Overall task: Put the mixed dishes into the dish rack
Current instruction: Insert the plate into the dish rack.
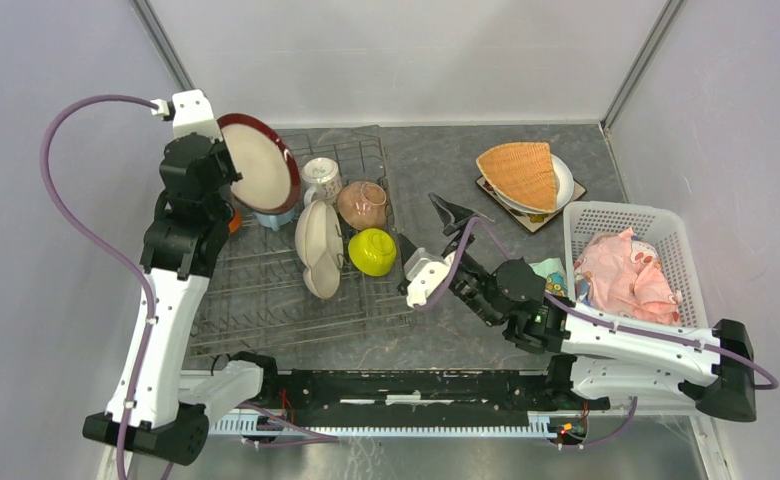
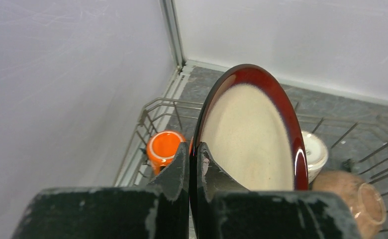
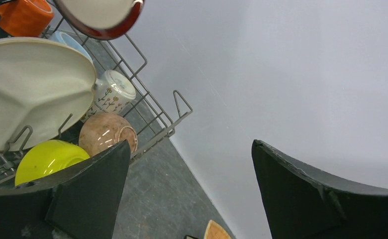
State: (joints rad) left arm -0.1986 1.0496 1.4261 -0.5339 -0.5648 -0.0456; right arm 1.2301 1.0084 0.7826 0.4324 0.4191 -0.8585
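1. Top view: the left fingers [image 1: 224, 182] are clenched on the rim of the red plate [image 1: 259, 165]. They hold it on edge over the far-left corner of the rack [image 1: 266, 290].
2. Already in the rack are an orange mug [image 1: 234, 222], a white mug [image 1: 320, 178], a tan bowl [image 1: 363, 204], a lime bowl [image 1: 372, 251] and a cream plate [image 1: 319, 247] standing on edge.
3. The right fingers [image 1: 453, 211] are spread wide with nothing between them, just right of the rack. On the far right of the worktop [image 1: 436, 160], a woven cloth [image 1: 519, 172] lies on a white plate [image 1: 563, 180].
4. Left wrist: both fingers [image 2: 179, 169] pinch the red plate's near rim. The orange mug sits below on the left, and the white mug and tan bowl are on the right.
5. Right wrist: the fingers [image 3: 90, 194] gape at the bare wall. The lime bowl, tan bowl, white mug and cream plate are in the rack to their left, with the red plate high above them.
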